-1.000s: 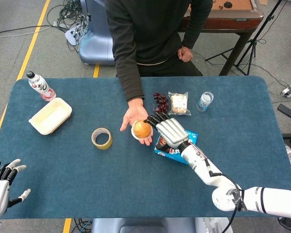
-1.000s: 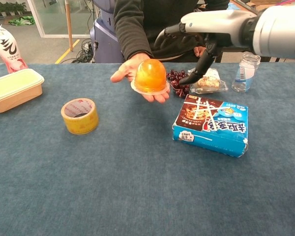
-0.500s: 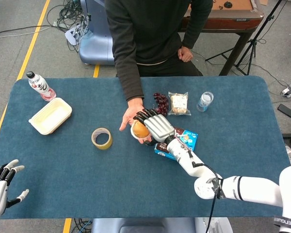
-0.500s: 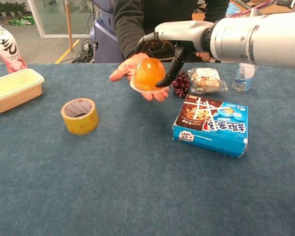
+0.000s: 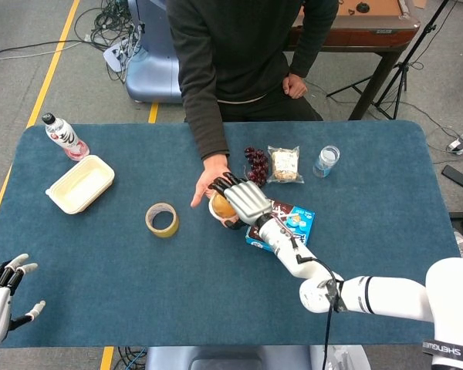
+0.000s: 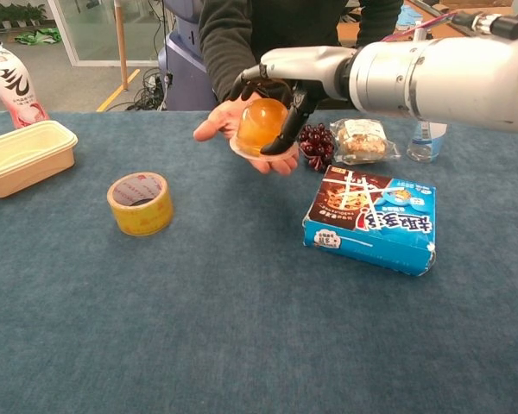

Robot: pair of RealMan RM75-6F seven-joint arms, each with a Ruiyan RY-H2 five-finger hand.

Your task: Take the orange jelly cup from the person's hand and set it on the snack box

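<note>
The orange jelly cup (image 5: 221,206) (image 6: 259,123) sits on the person's open palm (image 5: 206,185) (image 6: 217,121) above the blue table. My right hand (image 5: 245,199) (image 6: 299,69) reaches over it from the right. Its fingers curl over the cup's far side and the thumb lies against the near right side. The blue snack box (image 5: 295,223) (image 6: 371,216) lies flat just right of the cup, under my right forearm in the head view. My left hand (image 5: 0,297) hovers at the table's near left corner, fingers spread, holding nothing.
A yellow tape roll (image 5: 161,220) (image 6: 139,203) lies left of the cup. A cream container (image 5: 79,183) (image 6: 22,155) and a pink bottle (image 5: 64,136) stand far left. Dark red fruit (image 5: 255,160), a snack packet (image 5: 284,164) and a clear jar (image 5: 326,160) sit behind the box.
My right hand has moved left from above the snack box to over the jelly cup, and its fingers and thumb have come in around the cup. The left hand stayed put.
</note>
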